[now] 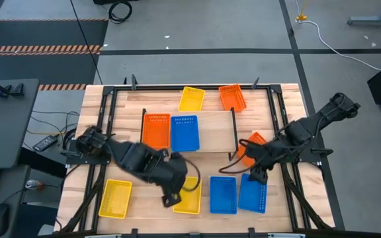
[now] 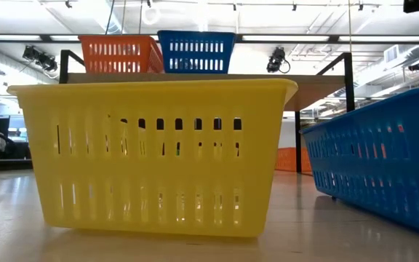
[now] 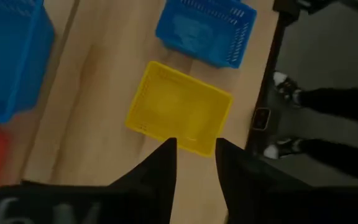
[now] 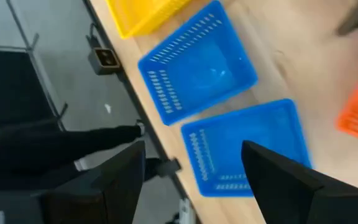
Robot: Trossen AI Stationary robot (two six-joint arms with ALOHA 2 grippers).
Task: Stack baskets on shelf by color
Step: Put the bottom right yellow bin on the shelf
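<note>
Bright, even overhead light throughout; both wrist views are motion-blurred, the low view sharp.

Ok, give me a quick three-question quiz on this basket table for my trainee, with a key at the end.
1. True or false: the shelf holds an orange basket and a blue basket side by side.
2. The left gripper points down at a basket of which colour? A orange, B yellow, C blue.
3. How many yellow baskets does the high view show?

Key: 1 true. 2 B. 3 three.
</note>
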